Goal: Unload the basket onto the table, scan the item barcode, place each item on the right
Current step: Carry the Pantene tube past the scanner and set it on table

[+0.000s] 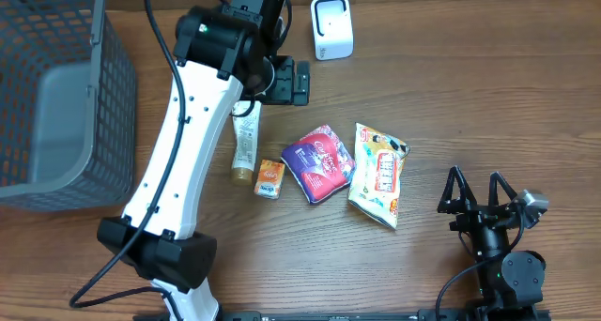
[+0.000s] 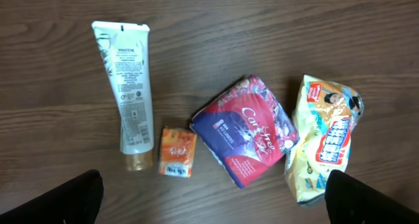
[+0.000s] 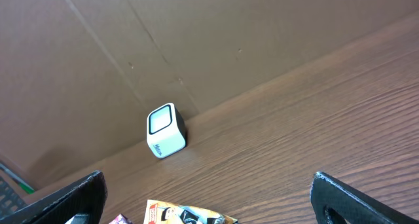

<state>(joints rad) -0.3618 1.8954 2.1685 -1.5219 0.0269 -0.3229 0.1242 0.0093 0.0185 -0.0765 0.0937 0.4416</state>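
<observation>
A white barcode scanner [image 1: 331,26] stands at the back of the table; the right wrist view has the scanner [image 3: 165,130] against the brown wall. The items lie in a row mid-table: a white tube [image 1: 245,143], a small orange packet [image 1: 269,178], a purple-red pack [image 1: 319,163] and a yellow snack bag [image 1: 378,174]. My left gripper [image 1: 299,83] hovers high behind them, open and empty. Its wrist view looks down on the tube [image 2: 127,86], packet [image 2: 178,152], pack [image 2: 249,129] and bag [image 2: 324,142]. My right gripper [image 1: 479,191] rests open at the front right, holding nothing.
A grey mesh basket [image 1: 113,105] stands at the far left of the table. The left arm's white link [image 1: 178,161] slants over the table beside the tube. Bare wood lies between the snack bag and the right gripper.
</observation>
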